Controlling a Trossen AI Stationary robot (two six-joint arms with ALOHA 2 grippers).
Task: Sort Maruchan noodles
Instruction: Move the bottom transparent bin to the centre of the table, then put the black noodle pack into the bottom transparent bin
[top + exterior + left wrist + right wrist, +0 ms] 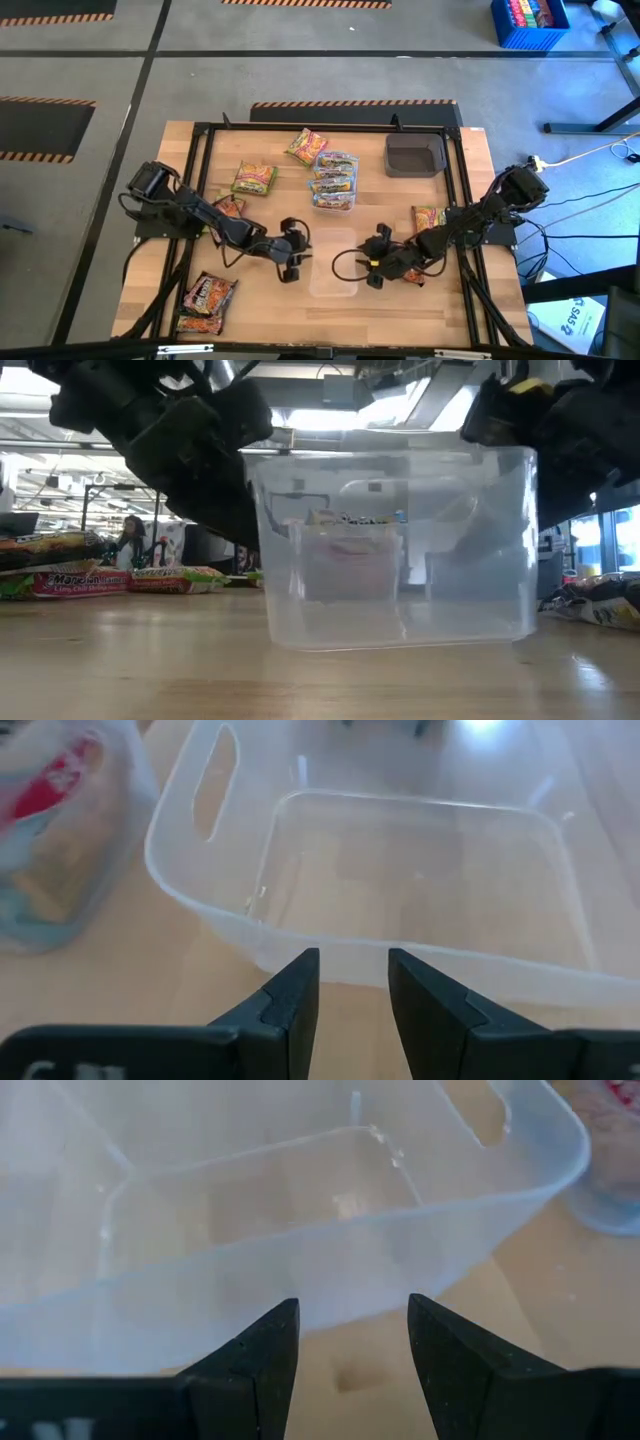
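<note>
Reading "Maruchan" on noodle packet (80, 580)

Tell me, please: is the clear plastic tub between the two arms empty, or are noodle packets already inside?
Empty. Both wrist views look into the clear tub and show only its bare bottom; no packets lie inside.

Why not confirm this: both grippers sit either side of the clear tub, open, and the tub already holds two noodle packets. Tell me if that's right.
One thing is wrong: the clear tub is empty, as both wrist views show. The rest stands: the left gripper and right gripper flank it, open, holding nothing.
</note>
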